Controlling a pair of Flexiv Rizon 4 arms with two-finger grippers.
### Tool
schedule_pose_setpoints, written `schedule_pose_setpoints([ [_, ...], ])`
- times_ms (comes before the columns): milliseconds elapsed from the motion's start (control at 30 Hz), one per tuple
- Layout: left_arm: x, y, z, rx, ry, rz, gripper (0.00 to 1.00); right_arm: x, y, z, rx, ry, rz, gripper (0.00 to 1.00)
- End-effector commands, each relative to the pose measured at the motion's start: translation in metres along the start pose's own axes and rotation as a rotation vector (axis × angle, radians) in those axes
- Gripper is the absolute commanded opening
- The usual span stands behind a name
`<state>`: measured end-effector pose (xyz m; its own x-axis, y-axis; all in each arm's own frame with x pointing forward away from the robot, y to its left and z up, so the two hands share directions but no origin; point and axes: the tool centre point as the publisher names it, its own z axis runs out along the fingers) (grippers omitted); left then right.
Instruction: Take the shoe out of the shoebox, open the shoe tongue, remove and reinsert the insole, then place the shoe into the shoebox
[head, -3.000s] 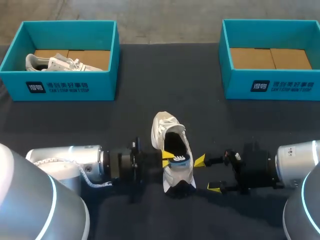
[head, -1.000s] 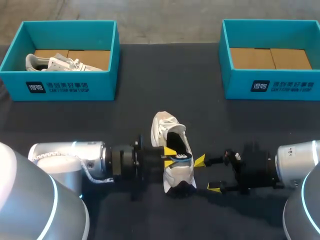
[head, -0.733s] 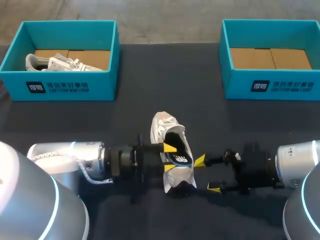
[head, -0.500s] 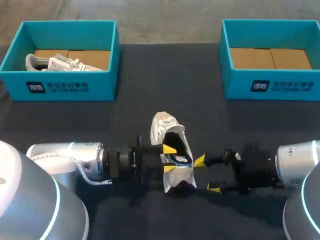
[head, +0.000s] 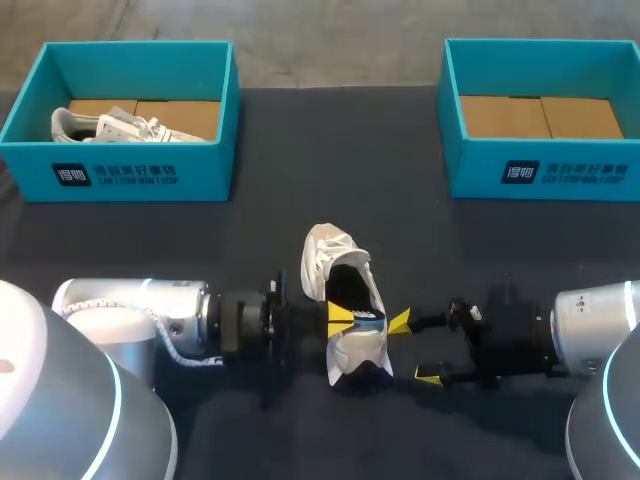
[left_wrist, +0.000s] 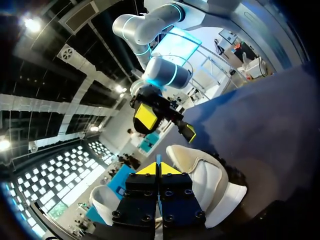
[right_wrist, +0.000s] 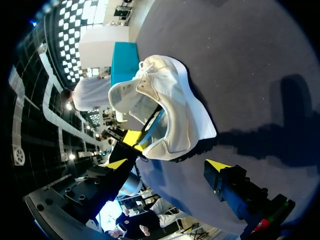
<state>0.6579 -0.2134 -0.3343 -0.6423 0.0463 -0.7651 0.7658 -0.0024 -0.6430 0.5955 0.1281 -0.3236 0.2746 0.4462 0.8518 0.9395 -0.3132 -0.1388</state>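
Observation:
A white shoe (head: 343, 268) lies on the black table between my two arms, its toe pointing away from me and its opening facing up. My left gripper (head: 340, 319) is at the shoe's opening, its yellow tips pressed together on the edge of the blue insole (right_wrist: 151, 125). From the left wrist, the gripper (left_wrist: 158, 169) shows a thin blue strip between its tips, with the shoe (left_wrist: 210, 180) beside it. My right gripper (head: 415, 350) stands open just right of the heel, touching nothing; it also shows as a gripper (right_wrist: 167, 165) facing the shoe (right_wrist: 175, 100).
A teal box (head: 140, 172) at the back left holds another white shoe (head: 115, 126). A second teal box (head: 540, 172) at the back right shows only its cardboard floor. Bare black table lies between the boxes and the shoe.
My left gripper's fingers, spread at the shoe's opening half a second ago, have come together on the insole's edge. The right arm and the shoe have stayed put.

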Motion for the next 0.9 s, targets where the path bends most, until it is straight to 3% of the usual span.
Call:
schedule_pose_setpoints([
  [33,0.002,0.008,0.004,-0.023,0.02,0.005,0.0,0.002,-0.001,0.001,-0.002,-0.009,0.001,1.0],
  [233,0.005,0.023,0.006,-0.061,0.026,0.002,0.0,0.002,-0.001,0.001,-0.002,-0.009,0.001,1.0],
  [467,0.002,0.018,0.004,-0.058,0.027,-0.007,0.0,0.002,-0.001,0.001,-0.002,-0.009,0.001,1.0],
  [500,0.002,0.016,0.003,-0.057,0.028,-0.007,0.02,0.002,-0.001,0.001,-0.002,-0.009,0.001,1.0],
  [533,0.001,0.013,0.002,-0.053,0.032,-0.008,0.23,0.002,-0.001,0.001,-0.002,-0.009,0.001,1.0],
  [567,0.0,0.011,0.0,-0.052,0.034,-0.008,0.31,0.002,-0.001,0.001,-0.002,-0.009,0.001,1.0],
  [900,-0.015,-0.001,-0.008,-0.049,0.041,-0.002,0.3,0.002,-0.001,0.001,-0.002,-0.009,0.001,1.0],
])
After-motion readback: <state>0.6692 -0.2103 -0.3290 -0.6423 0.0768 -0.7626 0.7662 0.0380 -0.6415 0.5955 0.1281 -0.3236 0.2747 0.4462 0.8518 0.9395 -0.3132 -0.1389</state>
